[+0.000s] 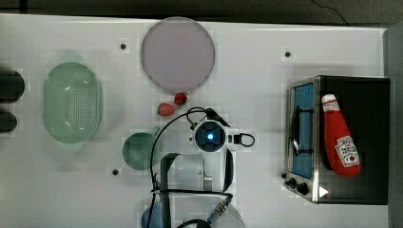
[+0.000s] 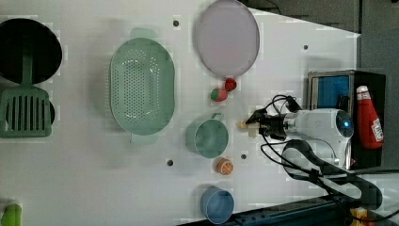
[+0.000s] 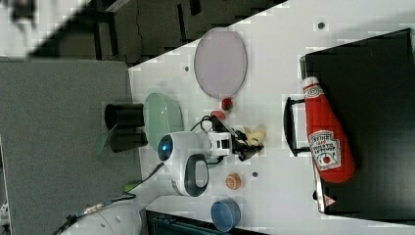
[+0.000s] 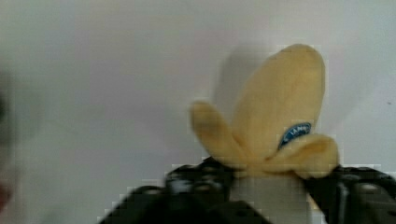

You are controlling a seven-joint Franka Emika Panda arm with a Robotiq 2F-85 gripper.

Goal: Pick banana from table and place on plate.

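Gripper (image 4: 268, 186) clenched around the banana (image 4: 275, 116); two strawberries (image 1: 172, 105) lie between it and the one plate (image 1: 177, 53).

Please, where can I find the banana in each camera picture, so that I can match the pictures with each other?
Top view: hidden under the arm.
Left view: banana, right of centre, at the gripper, right of the green cup.
Right view: banana, centre, at the gripper tip.
Wrist view: banana, between the fingers.
Shared landmark: the plate.
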